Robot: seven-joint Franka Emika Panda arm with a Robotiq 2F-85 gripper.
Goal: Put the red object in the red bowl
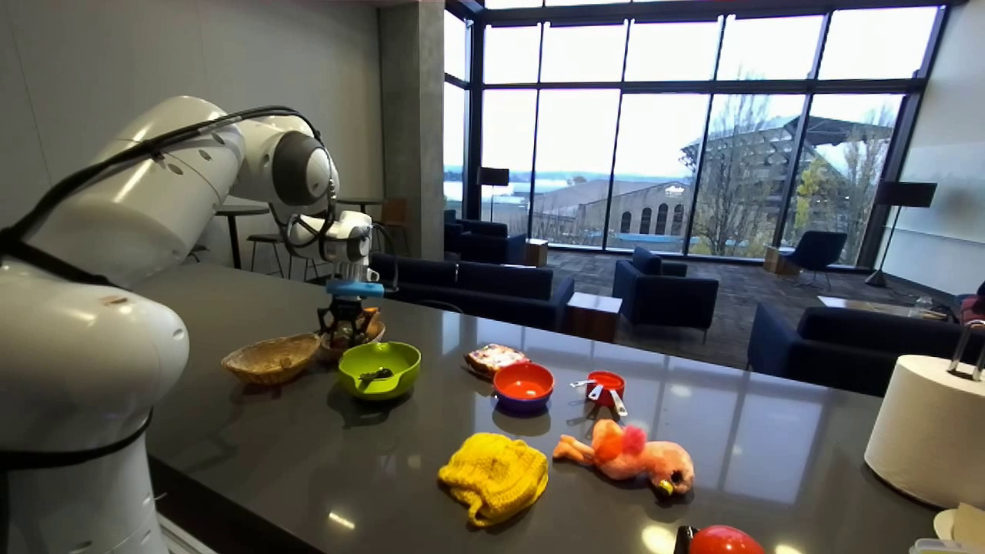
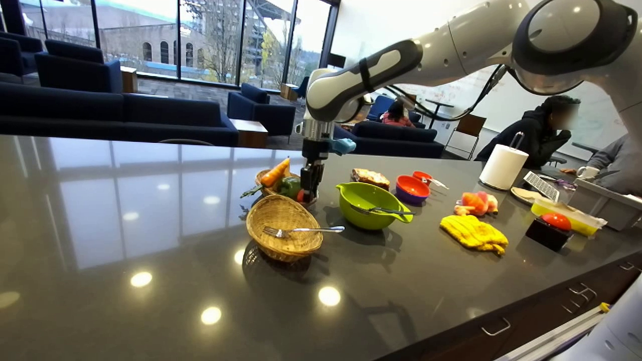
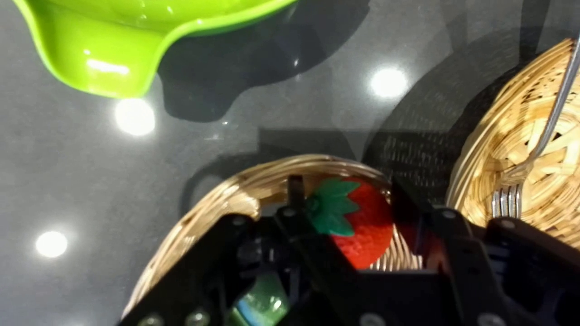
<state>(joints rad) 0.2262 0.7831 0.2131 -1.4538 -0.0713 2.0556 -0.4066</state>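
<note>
The red object is a red strawberry with green leaves [image 3: 364, 226]. It sits in a small round basket [image 3: 312, 159] in the wrist view and shows as a red spot [image 2: 301, 196] in an exterior view. My gripper [image 3: 348, 190] points down into the basket. Its partly closed fingers lie close against both sides of the strawberry, with no clear gap at the fingertips. The gripper also shows in both exterior views [image 1: 346, 335] [image 2: 310, 193]. The red bowl [image 1: 524, 379] [image 2: 413, 186] rests on a purple bowl beyond the green bowl.
The lime-green bowl [image 1: 394, 358] [image 3: 104, 68] stands between the small basket and the red bowl. A larger basket with a fork [image 2: 268, 220] is beside the small one. A carrot [image 2: 275, 173] and green pepper [image 2: 289, 187] share the small basket. Red measuring cups [image 1: 606, 382] lie by the red bowl.
</note>
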